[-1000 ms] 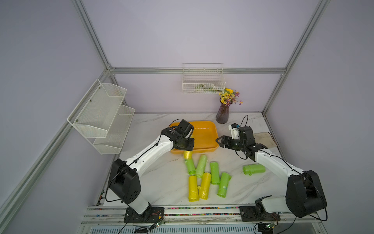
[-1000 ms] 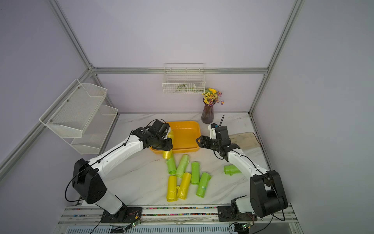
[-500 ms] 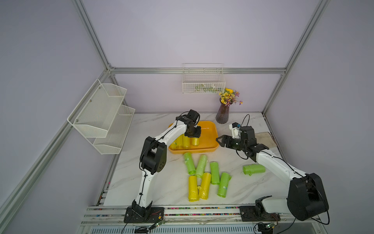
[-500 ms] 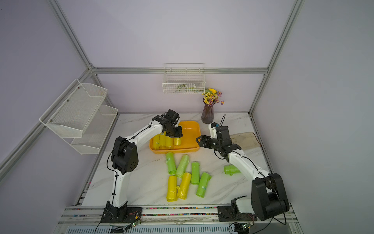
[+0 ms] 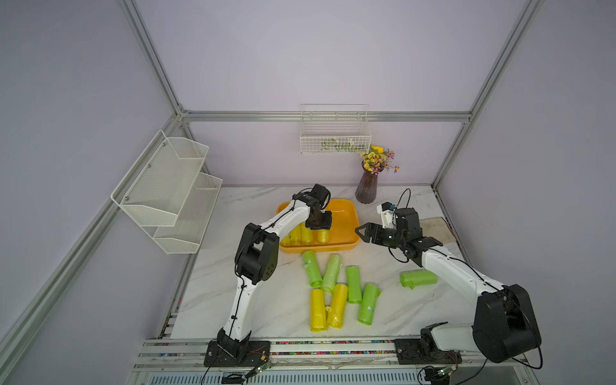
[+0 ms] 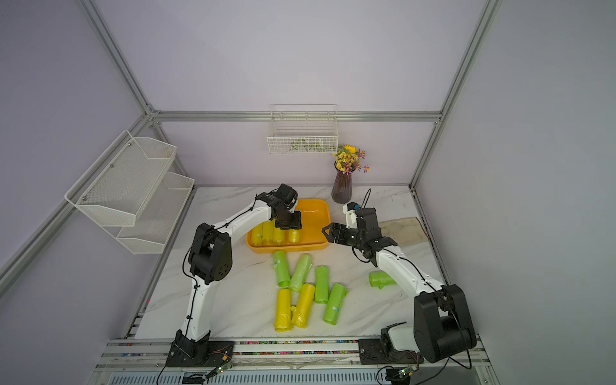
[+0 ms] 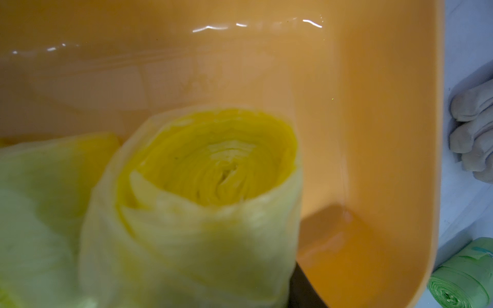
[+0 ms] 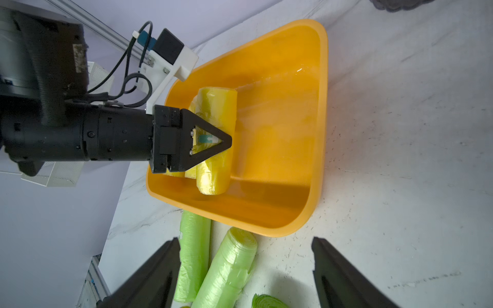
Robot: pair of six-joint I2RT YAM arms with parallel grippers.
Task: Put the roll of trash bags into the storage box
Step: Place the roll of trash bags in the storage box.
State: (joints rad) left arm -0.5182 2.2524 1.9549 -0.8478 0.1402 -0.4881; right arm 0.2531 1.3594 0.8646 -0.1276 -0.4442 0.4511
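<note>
The orange-yellow storage box (image 5: 346, 213) (image 6: 315, 216) stands at mid-table. My left gripper (image 5: 320, 224) (image 6: 292, 224) reaches down into it, opening around a yellow roll of trash bags (image 5: 322, 236) (image 8: 217, 106) that lies low in the box beside three other yellow rolls (image 5: 300, 235). In the left wrist view that roll (image 7: 213, 160) fills the space between the jaws, with the box wall (image 7: 373, 133) behind. My right gripper (image 5: 361, 230) (image 8: 244, 240) hovers open and empty at the box's right front corner.
Several green rolls (image 5: 331, 271) and two yellow rolls (image 5: 326, 308) lie in front of the box, and one green roll (image 5: 418, 278) lies under the right arm. A vase (image 5: 366, 186), wire basket (image 5: 335, 136), mesh shelf (image 5: 166, 190) and cloth (image 5: 436, 226) stand around.
My left arm has carried the yellow roll from the box's front left edge into the box and stretched out over it. The right arm has not moved.
</note>
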